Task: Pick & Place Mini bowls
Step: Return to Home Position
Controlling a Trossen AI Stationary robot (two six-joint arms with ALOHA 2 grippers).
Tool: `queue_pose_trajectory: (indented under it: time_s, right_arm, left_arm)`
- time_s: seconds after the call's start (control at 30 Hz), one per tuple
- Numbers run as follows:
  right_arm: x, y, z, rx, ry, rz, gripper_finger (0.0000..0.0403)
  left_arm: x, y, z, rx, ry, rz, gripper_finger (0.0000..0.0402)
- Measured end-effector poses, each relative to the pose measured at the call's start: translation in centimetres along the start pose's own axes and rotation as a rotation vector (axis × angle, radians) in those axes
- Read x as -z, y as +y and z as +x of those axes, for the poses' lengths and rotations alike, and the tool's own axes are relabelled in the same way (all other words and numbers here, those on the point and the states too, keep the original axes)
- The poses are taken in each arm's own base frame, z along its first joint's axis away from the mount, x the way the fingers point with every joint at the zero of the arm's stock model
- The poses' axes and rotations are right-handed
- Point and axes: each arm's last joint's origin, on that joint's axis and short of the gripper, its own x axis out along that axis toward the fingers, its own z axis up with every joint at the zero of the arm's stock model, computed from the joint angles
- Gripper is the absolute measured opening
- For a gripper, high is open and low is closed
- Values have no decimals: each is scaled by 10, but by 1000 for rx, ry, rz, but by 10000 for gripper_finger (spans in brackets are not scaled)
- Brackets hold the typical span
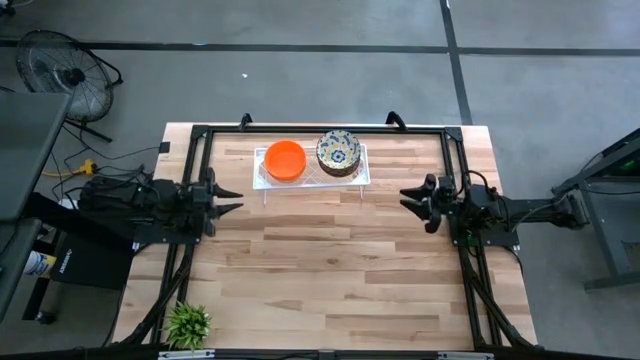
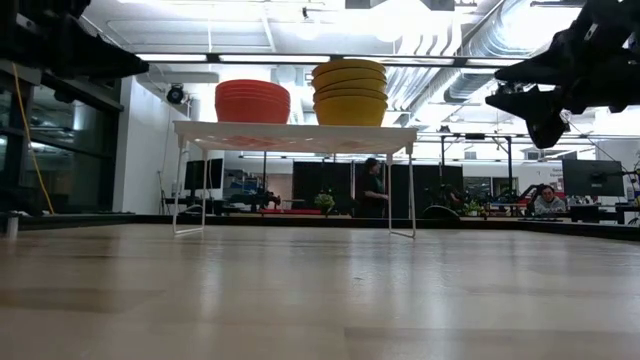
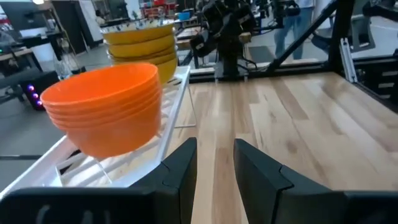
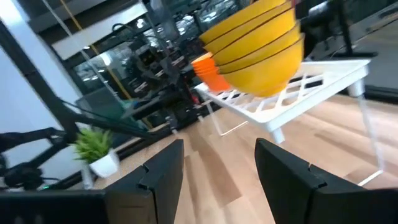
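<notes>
Two stacks of mini bowls stand side by side on a white lattice-patterned tray [image 1: 362,176], which is raised on thin legs at the far middle of the pale wooden plank desk [image 1: 330,270]. The stack of plain glossy orange-red bowls [image 1: 285,160] is on the tray's left half. The stack of bowls with cream and blue-green floral insides and yellow outsides [image 1: 338,151] is on its right half, close beside the orange one. The left arm [image 1: 150,205] reaches in from the desk's left edge. Its jaws are apart and point inward, lifted above the wood near the tray's left end, with the orange stack just ahead and to one side. The right arm [image 1: 500,212] mirrors it from the right edge. Its jaws are partly open and face the patterned stack, well apart from the tray. A small green potted plant [image 1: 187,323] sits at the near left corner.
</notes>
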Motion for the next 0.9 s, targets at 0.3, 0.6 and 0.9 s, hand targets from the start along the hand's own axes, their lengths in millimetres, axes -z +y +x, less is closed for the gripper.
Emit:
queue_pose_trajectory:
  time_s: [0.3, 0.6, 0.9]
  right_arm:
    - [0, -1, 0, 22, -11, -14, 185]
    - [0, -1, 0, 22, -11, -14, 185]
    - [0, -1, 0, 22, -10, -14, 185]
  left_arm:
    - [11, -5, 12, 1, -111, 44, 101]
    - [36, -16, 23, 133, -149, 143, 101]
    - [43, -20, 24, 228, -156, 249, 101]
